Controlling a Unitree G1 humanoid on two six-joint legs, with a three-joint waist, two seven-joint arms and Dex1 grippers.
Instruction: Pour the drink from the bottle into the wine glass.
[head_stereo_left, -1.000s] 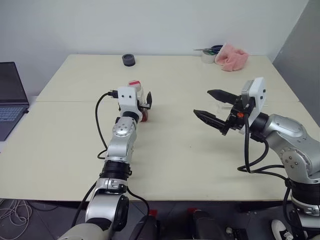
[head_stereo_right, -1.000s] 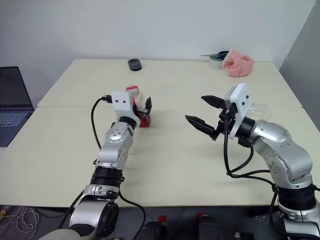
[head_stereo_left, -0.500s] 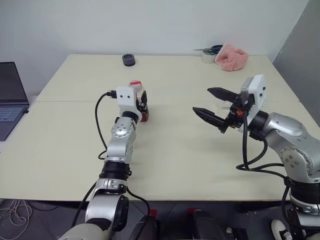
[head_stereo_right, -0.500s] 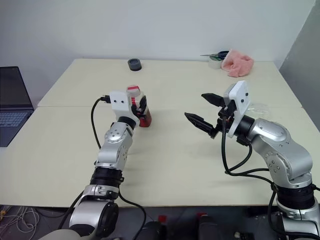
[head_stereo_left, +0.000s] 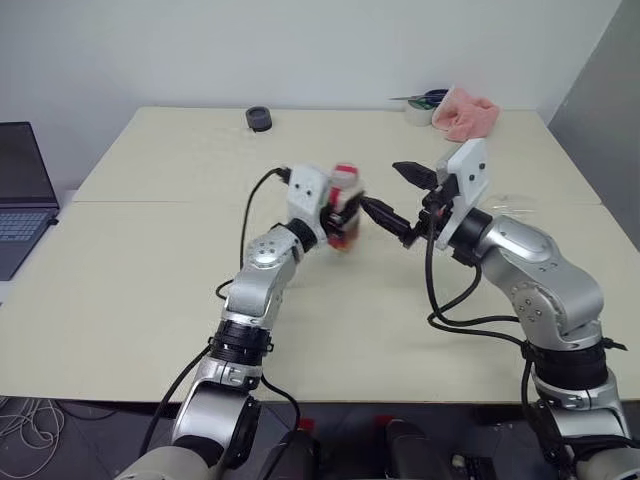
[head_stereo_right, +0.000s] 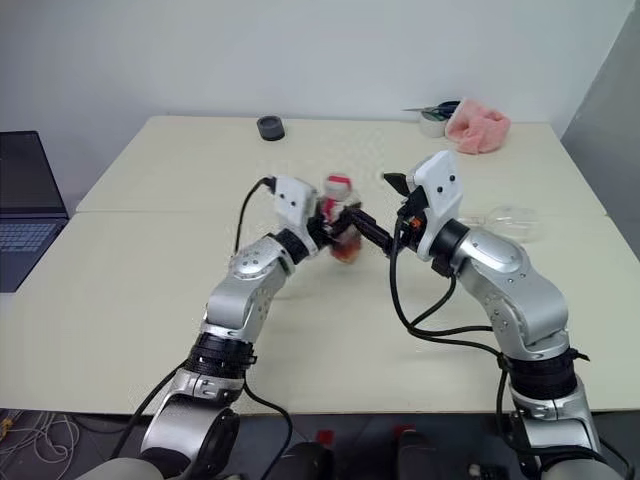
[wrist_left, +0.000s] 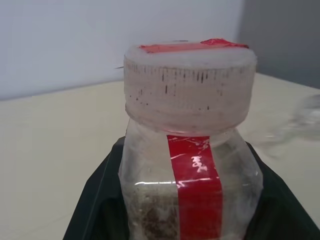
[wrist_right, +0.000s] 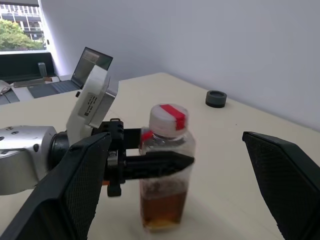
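My left gripper (head_stereo_left: 343, 212) is shut on the bottle (head_stereo_left: 345, 203), a small clear one with a red label strip and a red-topped cap (wrist_left: 189, 82). It holds the bottle upright over the middle of the table. The amber drink (wrist_right: 162, 207) fills the bottle's lower part. My right gripper (head_stereo_left: 396, 195) stands open just right of the bottle, its fingers (wrist_right: 75, 190) spread wide and apart from it. The wine glass (head_stereo_right: 507, 215) shows as a clear shape on the table behind my right arm, partly hidden.
A laptop (head_stereo_left: 20, 195) sits off the table's left edge. A black round piece (head_stereo_left: 258, 118) lies at the back. A pink cloth (head_stereo_left: 465, 112) and a tape roll (head_stereo_left: 415, 110) are at the back right. The cream table (head_stereo_left: 150, 290) has a seam across it.
My left gripper shut on the bottle and carried it to the right, toward the table's middle. My right gripper moved left to meet it and stayed open.
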